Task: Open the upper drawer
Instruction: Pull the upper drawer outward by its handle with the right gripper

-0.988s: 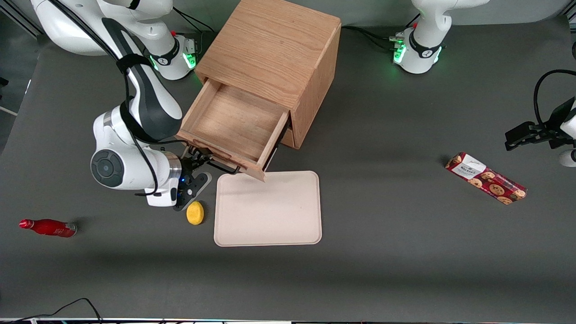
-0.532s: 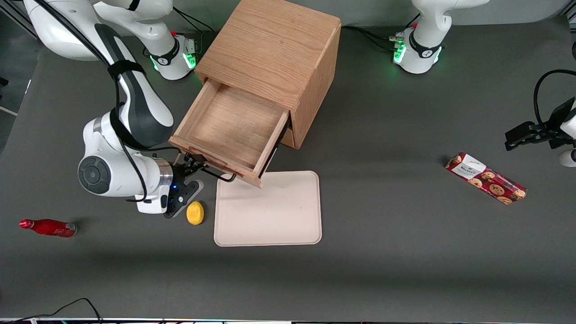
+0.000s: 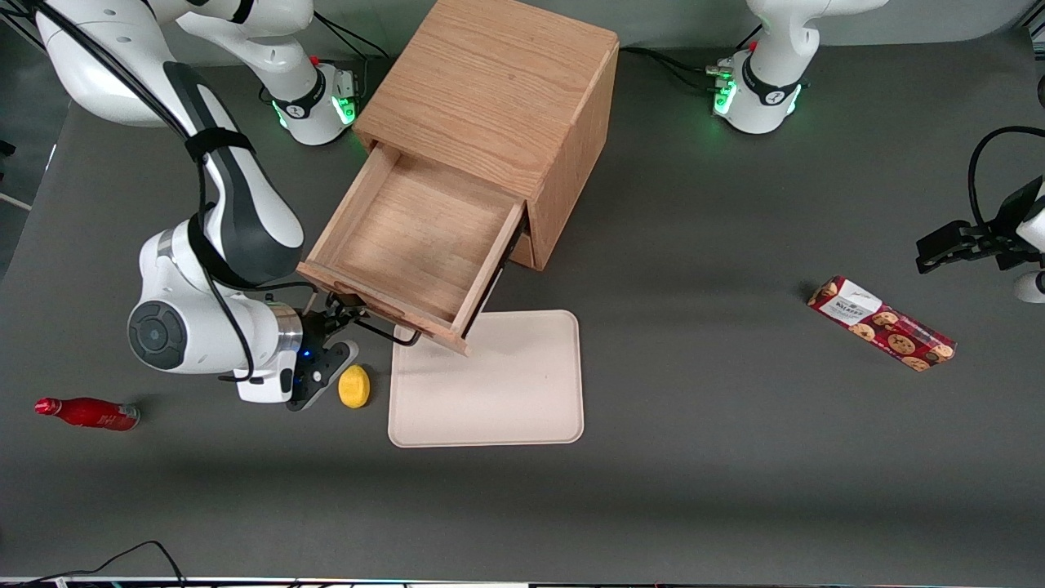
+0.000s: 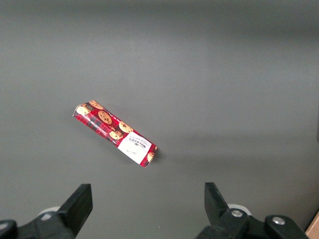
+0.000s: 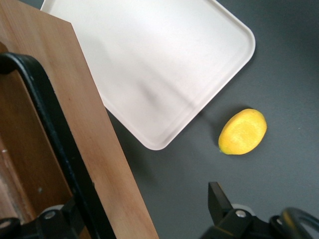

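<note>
The upper drawer [image 3: 408, 245] of the light oak cabinet [image 3: 490, 90] stands pulled well out, its wooden tray bare inside. Its thin black bar handle [image 3: 384, 331] runs along the drawer front [image 5: 84, 129], nearest the front camera. My gripper [image 3: 339, 314] is at that handle's end toward the working arm. In the right wrist view the gripper [image 5: 144, 204] is open, its fingers wide apart. One finger [image 5: 75, 216] sits by the black handle [image 5: 55, 139] and the drawer front, the other finger [image 5: 217, 199] hangs free over the table. The lower drawer is hidden under the upper one.
A cream tray [image 3: 490, 392] lies on the table just under the drawer's front corner, also in the right wrist view [image 5: 164, 64]. A lemon [image 3: 353, 386] sits beside the tray, close below my gripper. A red bottle [image 3: 86, 413] lies toward the working arm's end, a cookie box [image 3: 882, 323] toward the parked arm's.
The upper drawer has slid farther out of the cabinet, toward the front camera. My gripper and wrist have moved the same way with the handle.
</note>
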Available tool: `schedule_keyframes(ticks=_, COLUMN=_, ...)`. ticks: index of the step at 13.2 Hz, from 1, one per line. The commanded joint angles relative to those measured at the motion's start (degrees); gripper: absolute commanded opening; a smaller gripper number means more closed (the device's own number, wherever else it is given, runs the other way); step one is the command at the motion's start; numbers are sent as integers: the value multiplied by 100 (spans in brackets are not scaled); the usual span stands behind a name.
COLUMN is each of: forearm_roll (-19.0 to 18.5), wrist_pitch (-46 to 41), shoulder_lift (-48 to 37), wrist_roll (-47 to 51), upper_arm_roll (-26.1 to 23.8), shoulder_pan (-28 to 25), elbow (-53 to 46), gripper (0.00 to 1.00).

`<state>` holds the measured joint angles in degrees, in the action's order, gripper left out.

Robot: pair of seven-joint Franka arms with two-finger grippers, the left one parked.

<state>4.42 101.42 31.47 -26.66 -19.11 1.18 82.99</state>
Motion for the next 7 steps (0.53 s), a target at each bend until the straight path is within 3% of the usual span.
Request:
schedule_keyframes(ticks=1, forearm_roll=-125, wrist_pitch=-9, shoulder_lift=175, wrist_roll=-129, upper_arm_roll=-216, shoulder_pan=189, elbow=-230, gripper=100)
schedule_keyframes(ticks=7, forearm_roll=-231, wrist_pitch=-9, shoulder_lift=210, wrist_roll=-120, upper_arm_roll=-462, shoulder_pan=418, elbow=-266, gripper=100)
